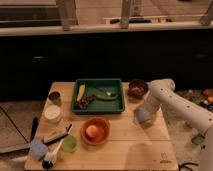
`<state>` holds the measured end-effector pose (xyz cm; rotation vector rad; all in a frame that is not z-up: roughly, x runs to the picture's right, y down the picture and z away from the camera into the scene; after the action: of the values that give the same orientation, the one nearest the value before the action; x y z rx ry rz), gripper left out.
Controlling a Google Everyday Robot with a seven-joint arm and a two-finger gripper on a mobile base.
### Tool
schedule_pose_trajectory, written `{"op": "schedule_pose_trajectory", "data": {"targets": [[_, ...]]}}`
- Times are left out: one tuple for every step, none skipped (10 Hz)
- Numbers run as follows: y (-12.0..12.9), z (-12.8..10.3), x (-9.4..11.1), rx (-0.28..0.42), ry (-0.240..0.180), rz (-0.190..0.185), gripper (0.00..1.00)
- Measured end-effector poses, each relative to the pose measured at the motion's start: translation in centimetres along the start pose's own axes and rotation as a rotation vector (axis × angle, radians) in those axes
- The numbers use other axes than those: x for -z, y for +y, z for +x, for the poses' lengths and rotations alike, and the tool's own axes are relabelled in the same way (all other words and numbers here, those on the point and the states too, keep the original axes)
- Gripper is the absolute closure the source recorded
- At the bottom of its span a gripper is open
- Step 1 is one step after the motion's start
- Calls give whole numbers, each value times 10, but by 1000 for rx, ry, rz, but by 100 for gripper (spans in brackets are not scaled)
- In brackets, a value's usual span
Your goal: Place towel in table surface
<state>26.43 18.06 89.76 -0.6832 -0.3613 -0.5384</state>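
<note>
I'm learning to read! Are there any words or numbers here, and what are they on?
Dark logo mark on the table surface, near its front right corner: too small to read.
Green tray, orange bowl, towel: no writing shows.
Gripper, over the table's right side by the towel: no writing shows.

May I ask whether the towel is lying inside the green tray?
No, the towel is at the gripper, by the right edge of the table surface, outside the green tray.
</note>
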Motion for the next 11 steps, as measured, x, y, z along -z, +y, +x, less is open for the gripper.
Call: {"op": "schedule_pose_trajectory", "data": {"targets": [[0,2,-2,-3,-3,0,59],[2,3,-1,-4,-1,-1,67],[1,2,0,1,-2,-5,77],[-1,2,3,1,0,-2,88],[-1,3,5,0,1,2,95],[0,1,6,3,-1,-3,100],[3,-1,7,6,-5,-13,100],[4,-1,8,5,-6,-15,100],[5,0,9,2,-5,-16,100],[7,3,12,3,0,-14,100],[11,7,19,3,6,-7,100]]}}
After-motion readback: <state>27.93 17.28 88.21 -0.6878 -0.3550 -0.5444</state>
